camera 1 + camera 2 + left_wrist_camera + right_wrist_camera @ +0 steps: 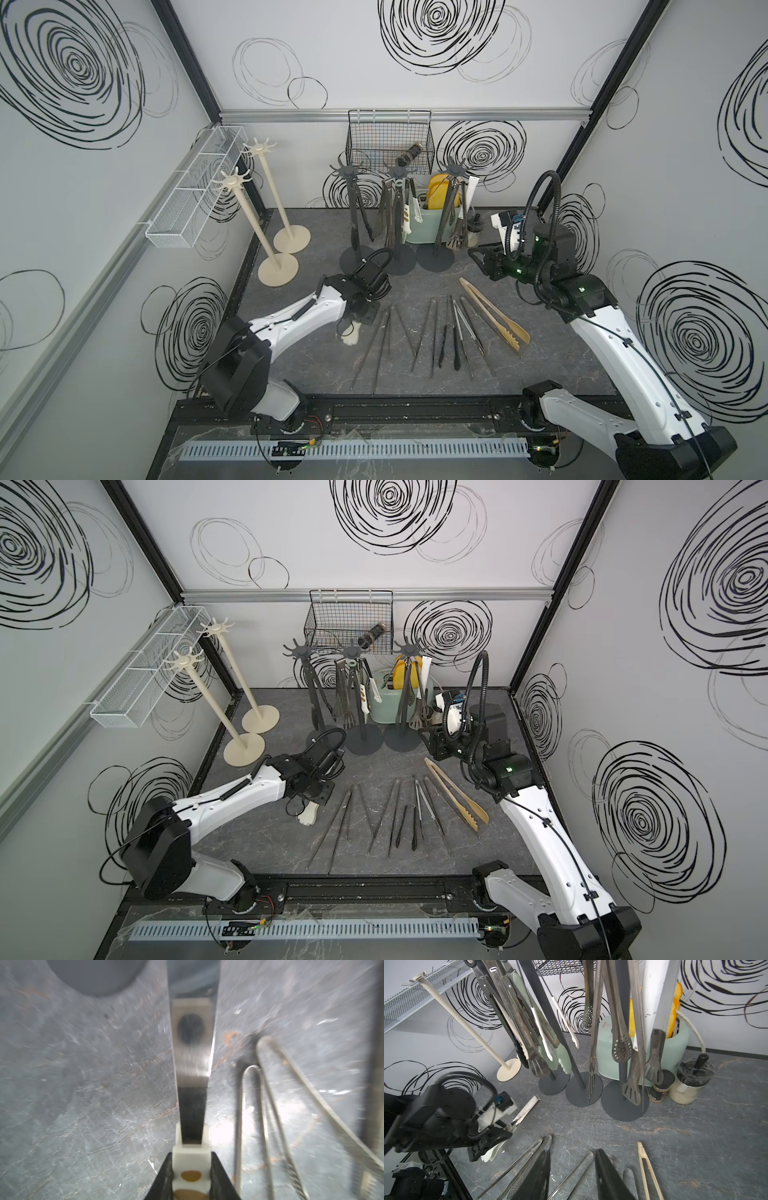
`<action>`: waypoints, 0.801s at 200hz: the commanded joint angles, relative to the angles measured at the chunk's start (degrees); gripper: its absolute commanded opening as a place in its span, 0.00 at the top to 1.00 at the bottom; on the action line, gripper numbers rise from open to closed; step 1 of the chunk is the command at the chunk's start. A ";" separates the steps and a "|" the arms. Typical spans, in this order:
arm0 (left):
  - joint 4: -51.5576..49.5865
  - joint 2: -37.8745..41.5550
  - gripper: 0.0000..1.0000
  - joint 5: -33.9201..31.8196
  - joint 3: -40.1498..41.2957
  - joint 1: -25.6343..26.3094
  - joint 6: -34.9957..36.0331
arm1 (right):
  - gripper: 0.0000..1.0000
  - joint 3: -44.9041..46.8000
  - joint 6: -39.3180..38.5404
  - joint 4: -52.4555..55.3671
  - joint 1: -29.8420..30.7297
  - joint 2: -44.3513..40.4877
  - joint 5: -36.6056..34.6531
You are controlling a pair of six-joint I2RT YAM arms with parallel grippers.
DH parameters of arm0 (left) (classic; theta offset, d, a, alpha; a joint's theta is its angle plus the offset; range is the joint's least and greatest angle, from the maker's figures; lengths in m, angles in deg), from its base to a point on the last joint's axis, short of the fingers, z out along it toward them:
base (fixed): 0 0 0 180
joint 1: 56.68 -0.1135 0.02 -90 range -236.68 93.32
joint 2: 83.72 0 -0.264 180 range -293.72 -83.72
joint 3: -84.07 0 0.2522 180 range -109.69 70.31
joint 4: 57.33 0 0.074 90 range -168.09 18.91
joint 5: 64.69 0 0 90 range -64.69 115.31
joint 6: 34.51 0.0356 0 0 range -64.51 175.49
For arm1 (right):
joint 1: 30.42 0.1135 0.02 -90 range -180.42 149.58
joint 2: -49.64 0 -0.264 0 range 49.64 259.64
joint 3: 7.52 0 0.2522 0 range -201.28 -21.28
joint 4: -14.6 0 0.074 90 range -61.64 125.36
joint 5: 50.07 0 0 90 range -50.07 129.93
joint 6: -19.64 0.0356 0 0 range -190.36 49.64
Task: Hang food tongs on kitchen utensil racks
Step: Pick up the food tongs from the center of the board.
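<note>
Mint bin (419,232) with yellow items (442,189); 1 jar (411,153) in black wire basket (361,137)

Pale grey walls (353,62) close in on three sides, scrawled all over with black swirls (436,25). Black corner posts (185,54) run up where the walls meet. An aluminium rail (291,114) crosses the back wall, with another slanting along the left one. A black wire basket (388,137) hangs from the back rail. A long white mesh basket (195,187), split into compartments, is fixed to the left wall. Below it all is a dark grey counter (548,361) veined like stone, with faint rusty streaks. Along its near edge lie a black track (395,409) and a pale slotted cable duct (374,449). The light is even, glinting off the counter in patches.
</note>
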 commanded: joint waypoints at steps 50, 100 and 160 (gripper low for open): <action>12.19 21.77 1.00 16.95 1.71 -3.46 2.37 | 0.61 -0.14 -0.32 -1.41 -0.36 -0.21 1.45; 26.73 26.37 1.00 48.82 2.91 -22.18 2.80 | 0.62 0.26 0.58 -2.87 -0.31 -0.03 4.37; 51.47 22.78 1.00 77.97 -0.01 -42.61 -12.40 | 0.62 1.52 0.60 -3.79 -0.20 -0.62 5.28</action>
